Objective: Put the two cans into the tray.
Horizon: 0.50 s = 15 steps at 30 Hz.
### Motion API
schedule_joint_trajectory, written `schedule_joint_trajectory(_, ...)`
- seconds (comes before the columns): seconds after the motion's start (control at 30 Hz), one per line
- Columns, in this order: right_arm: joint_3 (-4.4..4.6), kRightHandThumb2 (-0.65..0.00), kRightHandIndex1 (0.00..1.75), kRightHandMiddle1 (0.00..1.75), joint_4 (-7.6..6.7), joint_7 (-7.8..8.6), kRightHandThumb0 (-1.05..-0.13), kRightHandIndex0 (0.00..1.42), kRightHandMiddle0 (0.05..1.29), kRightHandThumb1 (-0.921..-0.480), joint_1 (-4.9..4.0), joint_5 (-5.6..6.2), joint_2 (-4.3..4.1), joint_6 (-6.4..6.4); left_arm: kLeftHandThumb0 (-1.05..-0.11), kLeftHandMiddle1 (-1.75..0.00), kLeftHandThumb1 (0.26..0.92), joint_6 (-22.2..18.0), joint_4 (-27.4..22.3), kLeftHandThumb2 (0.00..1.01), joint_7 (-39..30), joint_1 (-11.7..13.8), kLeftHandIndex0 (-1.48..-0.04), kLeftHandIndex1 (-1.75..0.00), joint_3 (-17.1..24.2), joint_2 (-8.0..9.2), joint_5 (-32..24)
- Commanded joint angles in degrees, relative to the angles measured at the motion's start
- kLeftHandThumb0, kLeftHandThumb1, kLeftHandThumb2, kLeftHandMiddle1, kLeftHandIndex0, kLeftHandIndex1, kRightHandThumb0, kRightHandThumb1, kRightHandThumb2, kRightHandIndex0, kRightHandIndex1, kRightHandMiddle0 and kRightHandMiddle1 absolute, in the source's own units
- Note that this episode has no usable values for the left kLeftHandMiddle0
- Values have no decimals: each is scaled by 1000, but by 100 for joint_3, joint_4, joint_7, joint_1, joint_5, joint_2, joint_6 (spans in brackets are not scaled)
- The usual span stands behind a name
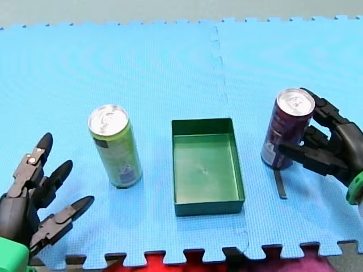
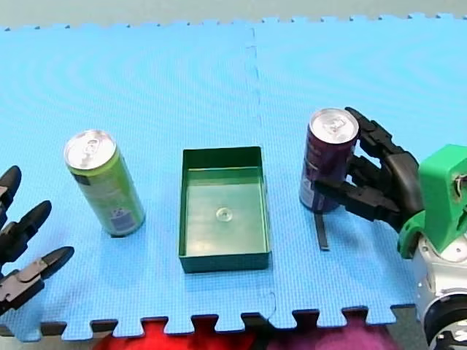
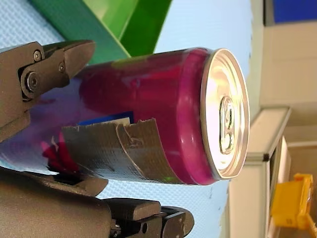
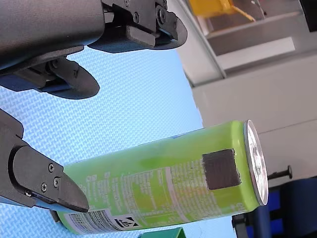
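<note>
A blue foam-mat surface [image 1: 159, 68] carried a dark green tray [image 1: 207, 207] at its middle. The green can [image 1: 116, 150], silver-topped, stood upright left of the tray, apart from it. The left hand [image 1: 34, 198] hung at the near left, holding nothing. The purple can [image 1: 286, 127], patched with grey tape [image 3: 119, 148], stood upright right of the tray, the right hand [image 1: 326, 147] still open round it.

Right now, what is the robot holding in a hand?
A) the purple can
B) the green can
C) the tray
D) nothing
D: the right hand has its fingers still open round the purple can, right of the tray; the left hand, near the green can, holds nothing.
</note>
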Motion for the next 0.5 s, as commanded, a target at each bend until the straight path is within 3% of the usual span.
schedule_joint_trajectory(0.0, -33, -10, 19, 1, 13, 65, -1048, 389, 201, -791, -51, 29, 4, 36, -1048, -9, 782, 14, -21, 4, 2, 9, -253, -8, 14, 15, -17)
schedule_joint_trajectory(0.37, -62, -8, 14, 2, -2, 90, -1048, 387, 205, -796, -67, 29, 2, 19, -1048, -9, 785, 25, -66, 4, -34, 49, -260, -7, 31, 31, -40)
schedule_joint_trajectory(0.47, -26, -1, 15, 2, -29, 103, -1048, 392, 205, -724, -56, -10, -10, -51, -1048, -9, 785, 39, -70, 3, -41, 46, -261, -7, 37, 31, -43)
